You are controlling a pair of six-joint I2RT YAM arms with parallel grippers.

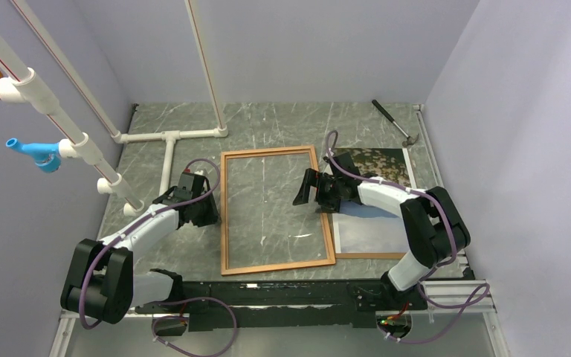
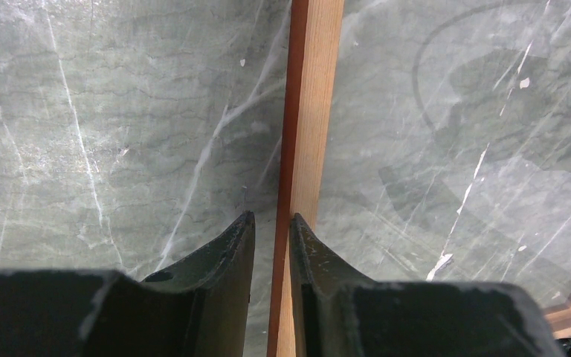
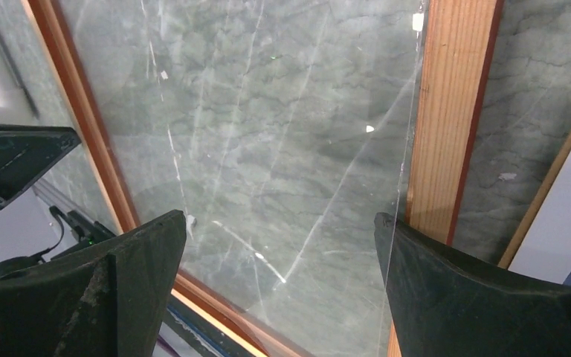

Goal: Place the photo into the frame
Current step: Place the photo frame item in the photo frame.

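- The frame (image 1: 279, 266) lies flat in the middle of the table (image 1: 282, 123). Its long axis runs from the near edge towards the far edge.
- The photo (image 1: 368, 232) lies picture-side up just beside the frame, towards the right edge of the table. It runs parallel to the frame, with the pale sky end nearest the near edge. Part of it is hidden under the right forearm.
- The right tool (image 1: 302, 187) hangs over the frame's right rail with its jaws spread wide and nothing between them. In the right wrist view, the right tool (image 3: 279, 223) looks down on that rail and on a clear pane (image 3: 268, 111) that seems to sit in the opening.
- The left tool (image 1: 207, 210) is at the frame's left rail. In the left wrist view, the left tool (image 2: 271, 223) has its fingers drawn to a narrow slot with the rail in line with it. A sliver of table shows beside one finger, so I cannot tell whether it truly pinches the wood.
- The relation that matters is that the photo lies behind the right tool, towards the right edge. The right arm is much the nearer one.
- My judgement is that the right tool would need to draw back towards the right edge, take the print by a long side, and carry it sideways over the rail.
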